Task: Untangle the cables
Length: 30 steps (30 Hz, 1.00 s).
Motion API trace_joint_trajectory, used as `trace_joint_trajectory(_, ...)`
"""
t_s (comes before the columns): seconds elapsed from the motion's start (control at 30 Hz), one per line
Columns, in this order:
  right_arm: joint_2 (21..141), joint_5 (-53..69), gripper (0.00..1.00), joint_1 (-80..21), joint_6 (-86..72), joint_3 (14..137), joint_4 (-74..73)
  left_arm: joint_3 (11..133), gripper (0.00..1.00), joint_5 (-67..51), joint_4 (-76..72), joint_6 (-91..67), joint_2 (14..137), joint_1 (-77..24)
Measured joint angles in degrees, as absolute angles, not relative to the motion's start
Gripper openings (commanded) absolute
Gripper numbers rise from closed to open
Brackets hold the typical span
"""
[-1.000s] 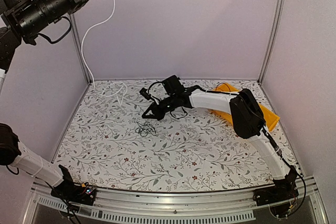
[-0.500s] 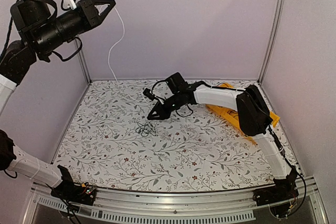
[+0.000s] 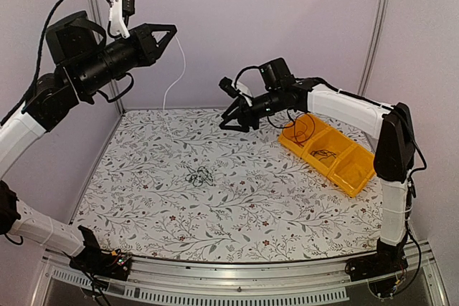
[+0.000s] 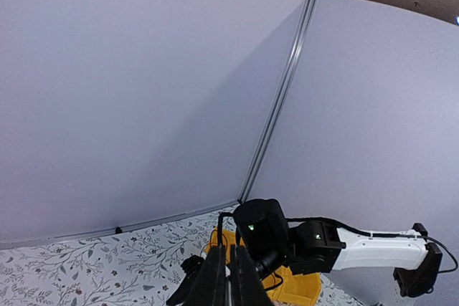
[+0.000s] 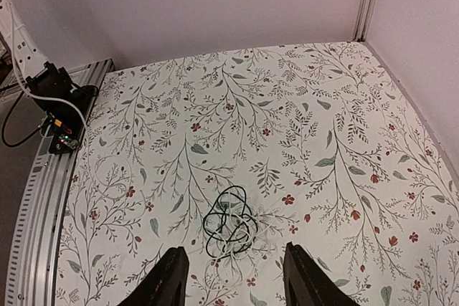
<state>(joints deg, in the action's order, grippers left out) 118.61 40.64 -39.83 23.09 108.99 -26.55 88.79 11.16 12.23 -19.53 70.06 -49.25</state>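
A small clump of thin black and whitish cables (image 3: 199,175) lies on the flowered table, left of centre. The right wrist view looks at a slant down on this clump (image 5: 229,231). My right gripper (image 3: 233,121) hangs open above the table's back middle, with nothing between its fingers (image 5: 172,277). My left gripper (image 3: 169,34) is raised high at the back left. It is shut on a white cable (image 3: 174,77) that hangs down to the table by the back wall. In the left wrist view the left gripper's fingers (image 4: 215,281) are pressed together.
A yellow bin (image 3: 358,177) with three compartments stands at the back right and holds thin dark wires. The enclosure walls close in the back and both sides. An aluminium rail (image 3: 237,288) runs along the near edge, with both arm bases on it.
My right gripper has opened, risen and swung right, uncovering the yellow bin. My left arm has moved right and down, carrying the white cable. The clump has not moved.
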Motion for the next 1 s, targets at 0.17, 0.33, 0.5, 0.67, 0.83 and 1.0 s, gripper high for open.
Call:
trace_joint_trajectory(0.17,117.2,40.9,0.6,-40.1,24.8,106.3,-27.9,86.8,0.0,10.7,9.5,-19.6,69.9,-49.3)
trace_joint_trajectory(0.33,117.2,42.1,0.69,-40.1,25.6,104.3,-29.5,86.2,0.0,9.0,7.8,-20.2,70.0,-49.3)
trace_joint_trajectory(0.5,117.4,43.4,0.75,-40.1,24.9,101.9,-30.4,86.5,0.0,6.2,5.6,-21.1,70.9,-49.3)
trace_joint_trajectory(0.67,118.3,44.6,0.74,-40.1,23.2,101.7,-30.4,87.3,0.0,3.8,5.1,-21.4,72.8,-49.3)
trace_joint_trajectory(0.83,120.2,45.4,0.71,-40.1,21.4,101.7,-30.4,87.7,0.0,2.9,4.9,-21.8,73.6,-49.3)
trace_joint_trajectory(1.0,121.7,45.6,0.7,-40.1,19.5,101.7,-29.9,88.1,0.0,2.4,4.0,-22.4,73.6,-49.3)
